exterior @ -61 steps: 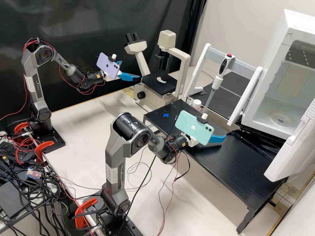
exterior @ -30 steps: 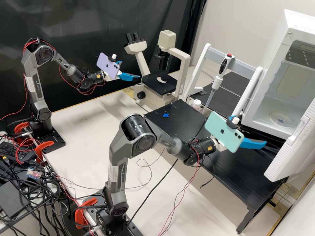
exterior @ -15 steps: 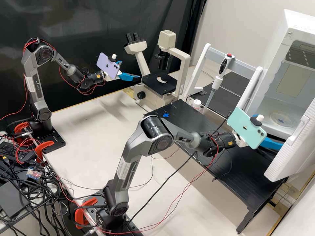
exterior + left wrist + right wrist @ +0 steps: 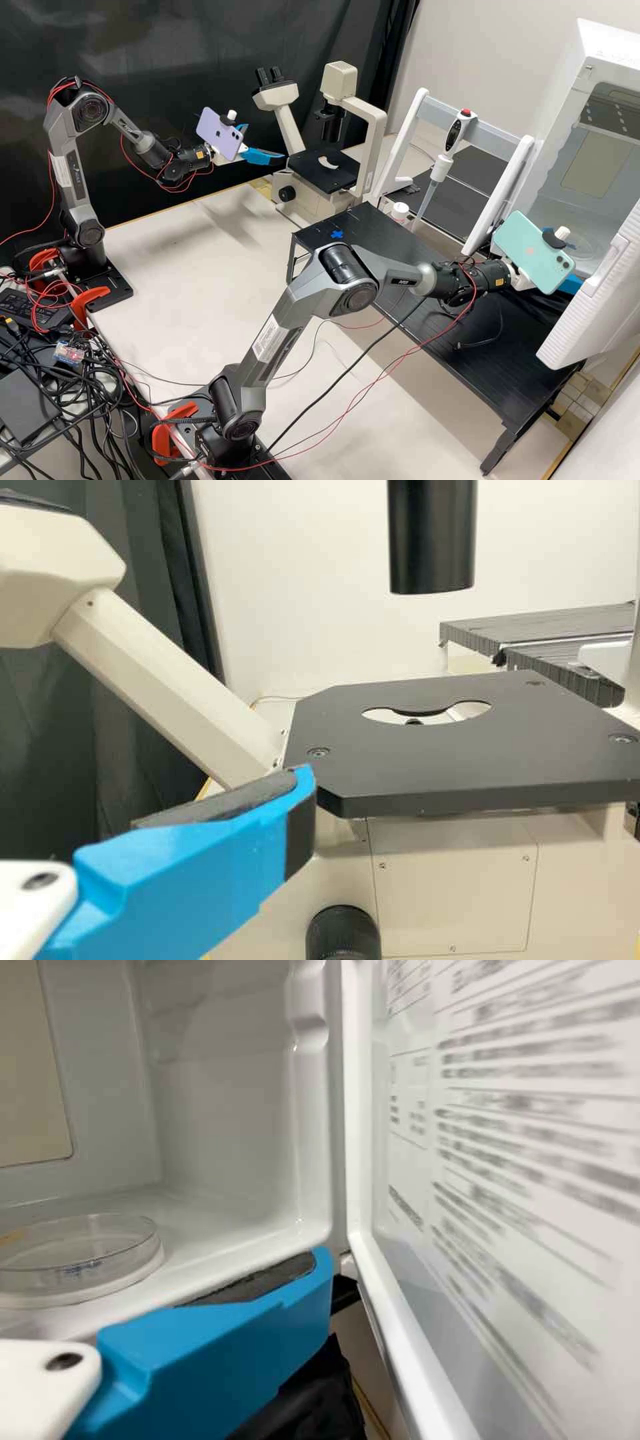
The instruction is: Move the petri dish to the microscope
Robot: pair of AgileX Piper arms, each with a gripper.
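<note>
1. Petri dish (image 4: 80, 1255) is sitting flat inside the open white chamber (image 4: 215, 1090), resting on a pale round base (image 4: 110, 1288); being round, it is offering no long axis to line up with.
2. Right gripper (image 4: 300, 1275) is moving in at the chamber mouth and is the nearer of the two by far. Its visible blue finger (image 4: 230, 1340) is lying between the dish and the open door (image 4: 510, 1160), touching neither as far as I am seeing.
3. So the dish is lying farther in, on the padded side of that finger. (I am not trusting the depth between tip and rim.)
4. Right fingers are standing apart, by my reading, and gripping nothing.
5. Left gripper (image 4: 270, 152) is also keeping its fingers apart, holding nothing, beside the microscope stage (image 4: 450, 765).
6. Judging the step: the right arm is lining up for the pick; the task is sitting at an early stage, with the dish awaiting its grip.
7. Next move, as I am judging it, is calling for bringing the fingers level with the low rim, one on either side, before closing.
8. Risks I am noting: a finger nudging the dish inward, the gripper catching the door or sill, smooth clear plastic slipping under a high or uneven squeeze.
</note>
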